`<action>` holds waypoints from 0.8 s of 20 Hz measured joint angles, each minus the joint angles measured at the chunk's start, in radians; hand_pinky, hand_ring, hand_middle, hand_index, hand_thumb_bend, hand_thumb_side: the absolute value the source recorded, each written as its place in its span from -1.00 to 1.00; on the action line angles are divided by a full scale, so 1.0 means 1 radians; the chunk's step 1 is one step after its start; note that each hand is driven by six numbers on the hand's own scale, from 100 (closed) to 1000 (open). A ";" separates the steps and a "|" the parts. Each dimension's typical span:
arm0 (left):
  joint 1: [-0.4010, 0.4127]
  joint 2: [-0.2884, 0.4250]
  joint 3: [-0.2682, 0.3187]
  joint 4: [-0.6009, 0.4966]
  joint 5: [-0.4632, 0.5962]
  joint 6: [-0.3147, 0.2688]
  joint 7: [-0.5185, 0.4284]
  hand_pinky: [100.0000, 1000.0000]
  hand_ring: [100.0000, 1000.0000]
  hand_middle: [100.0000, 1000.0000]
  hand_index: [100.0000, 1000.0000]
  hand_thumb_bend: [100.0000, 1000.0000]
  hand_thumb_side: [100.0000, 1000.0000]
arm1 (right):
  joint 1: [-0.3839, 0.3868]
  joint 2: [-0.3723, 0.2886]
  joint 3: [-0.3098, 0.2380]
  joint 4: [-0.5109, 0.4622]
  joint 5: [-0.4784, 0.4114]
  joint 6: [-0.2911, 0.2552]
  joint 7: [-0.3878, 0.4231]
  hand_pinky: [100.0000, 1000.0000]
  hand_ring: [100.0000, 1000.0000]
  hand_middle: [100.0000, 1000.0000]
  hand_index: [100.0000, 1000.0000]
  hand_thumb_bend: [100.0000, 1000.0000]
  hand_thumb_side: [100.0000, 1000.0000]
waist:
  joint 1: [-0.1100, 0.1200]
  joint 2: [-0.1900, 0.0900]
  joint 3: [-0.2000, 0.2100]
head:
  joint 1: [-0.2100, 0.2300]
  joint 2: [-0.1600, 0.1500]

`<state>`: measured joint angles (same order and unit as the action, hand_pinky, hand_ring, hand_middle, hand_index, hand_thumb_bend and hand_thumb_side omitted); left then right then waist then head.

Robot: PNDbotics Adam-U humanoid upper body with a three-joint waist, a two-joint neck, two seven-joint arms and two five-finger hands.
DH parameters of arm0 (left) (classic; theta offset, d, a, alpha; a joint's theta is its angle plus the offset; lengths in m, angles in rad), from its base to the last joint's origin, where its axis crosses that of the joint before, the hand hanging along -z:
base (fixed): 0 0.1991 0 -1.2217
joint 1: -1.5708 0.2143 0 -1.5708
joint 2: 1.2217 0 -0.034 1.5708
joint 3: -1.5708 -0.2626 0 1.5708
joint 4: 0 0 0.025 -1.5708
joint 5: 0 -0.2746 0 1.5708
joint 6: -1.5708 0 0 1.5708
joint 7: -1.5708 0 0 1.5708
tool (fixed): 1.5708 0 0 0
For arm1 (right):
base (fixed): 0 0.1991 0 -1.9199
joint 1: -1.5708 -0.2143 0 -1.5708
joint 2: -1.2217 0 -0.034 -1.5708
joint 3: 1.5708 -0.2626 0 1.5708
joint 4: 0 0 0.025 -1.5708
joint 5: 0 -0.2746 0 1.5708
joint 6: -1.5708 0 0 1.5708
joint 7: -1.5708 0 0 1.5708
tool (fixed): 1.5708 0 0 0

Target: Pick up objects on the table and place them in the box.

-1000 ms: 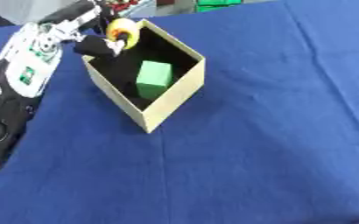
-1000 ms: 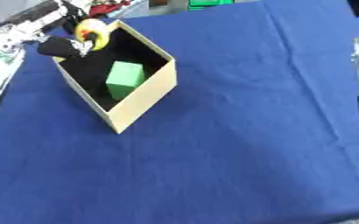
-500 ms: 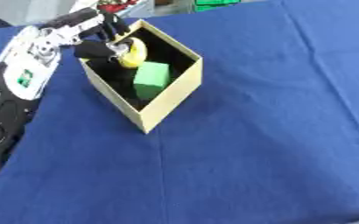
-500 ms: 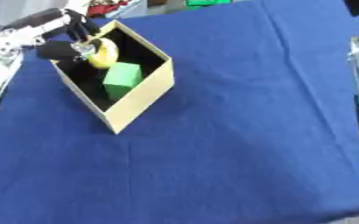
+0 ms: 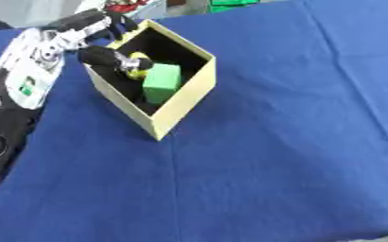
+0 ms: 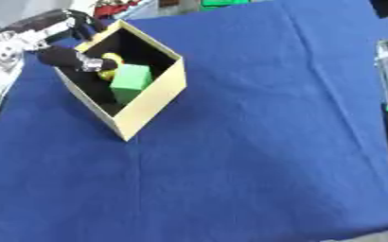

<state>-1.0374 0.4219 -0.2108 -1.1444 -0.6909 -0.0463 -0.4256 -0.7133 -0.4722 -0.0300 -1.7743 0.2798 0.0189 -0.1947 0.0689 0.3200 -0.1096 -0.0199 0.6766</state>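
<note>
worktop (image 5: 296,118): blue cloth
box (image 5: 185,101): tan, open, dark inside
contents: green block (image 5: 162,81), yellow object (image 5: 136,69)
left hand (image 5: 106,56): inside box, fingers open, yellow object released

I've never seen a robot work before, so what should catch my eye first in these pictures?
The open tan box stands askew on the blue tablecloth, upper left, with a bright green block inside. The left robot hand reaches over the box's rim, fingers open, a small yellow object released beside the block. The rest of the cloth shows nothing else to pick.
</note>
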 measured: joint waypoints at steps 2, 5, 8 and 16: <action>0.001 0.002 0.011 -0.024 0.012 0.012 0.020 0.46 0.47 0.42 0.65 -0.28 0.28 | 0.000 0.000 0.000 0.000 0.000 0.000 0.000 0.57 0.11 0.07 0.56 -1.00 0.54 | -0.002 0.000 0.001 | 0.000 0.000; 0.013 0.013 0.036 -0.082 0.045 0.042 0.066 0.43 0.42 0.36 0.61 -0.46 0.25 | 0.000 0.000 0.000 0.000 0.001 0.000 0.000 0.57 0.11 0.07 0.56 -1.00 0.53 | -0.004 0.000 0.006 | 0.000 0.000; 0.036 0.035 0.066 -0.170 0.115 0.082 0.117 0.40 0.37 0.32 0.59 -0.54 0.22 | 0.000 0.000 0.000 0.000 0.004 0.000 -0.001 0.57 0.11 0.07 0.56 -1.00 0.53 | -0.006 -0.004 0.011 | -0.002 0.005; 0.187 0.135 0.145 -0.485 0.360 0.196 0.331 0.35 0.28 0.26 0.58 -0.58 0.13 | 0.001 0.000 -0.003 0.000 0.013 0.003 -0.006 0.57 0.11 0.08 0.56 -1.00 0.51 | -0.023 -0.010 0.032 | -0.015 0.018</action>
<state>-0.8502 0.5568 -0.0657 -1.6295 -0.3310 0.1494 -0.0948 -0.7125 -0.4723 -0.0327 -1.7742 0.2929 0.0215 -0.2009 0.0456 0.3103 -0.0779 -0.0352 0.6942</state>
